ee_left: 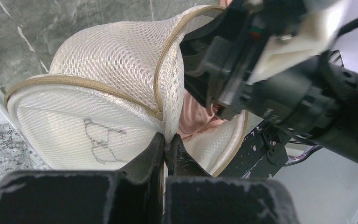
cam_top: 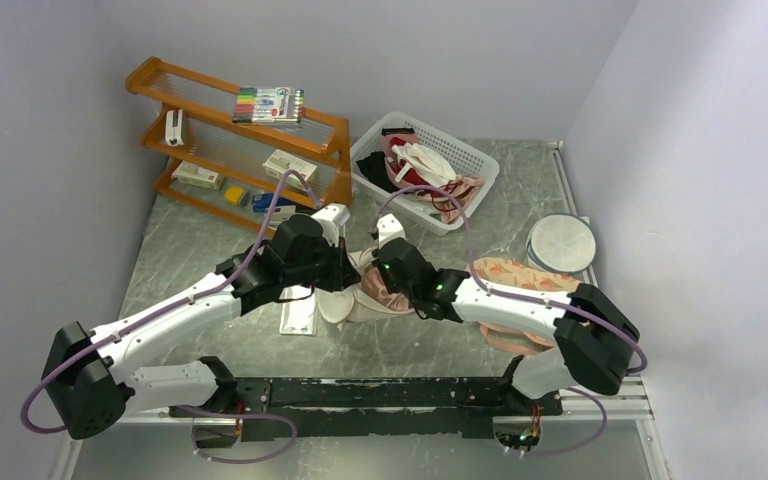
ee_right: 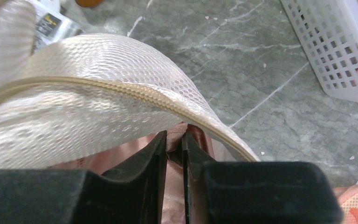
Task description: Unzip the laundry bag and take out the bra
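Two grippers sat mid-table; left gripper (ee_left: pixel 164 150) was clamped tight on the laundry bag (ee_left: pixel 112 60); right gripper (ee_right: pixel 174 151), jaws narrow, pinched the pink bra (ee_left: pixel 196 120) inside the unzipped opening.

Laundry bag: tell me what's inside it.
Through the open zip of the laundry bag, pink fabric shows, pinched by the right gripper. The mesh covers the rest, so its full shape is hidden.

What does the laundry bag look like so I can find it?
Look at the middle of the grey marble table, where the left gripper and right gripper meet. The laundry bag there is the only cream mesh dome with a beige zip, a pink bra peeking out.
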